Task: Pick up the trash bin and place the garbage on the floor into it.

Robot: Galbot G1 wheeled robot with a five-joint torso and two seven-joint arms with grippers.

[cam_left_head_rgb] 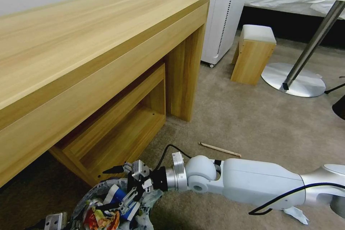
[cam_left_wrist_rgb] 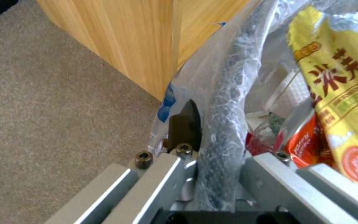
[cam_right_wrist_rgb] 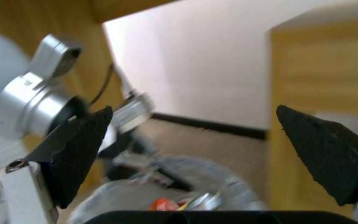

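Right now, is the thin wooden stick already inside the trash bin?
No, the wooden stick lies on the carpet, apart from the trash bin.

Head camera high, wrist cameras close, sharing bin [cam_left_head_rgb: 107, 201]

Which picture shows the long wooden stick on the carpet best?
The head view: the thin wooden stick lies whole on the beige carpet, beyond the right arm. The wrist views look at the bag-lined bin instead.
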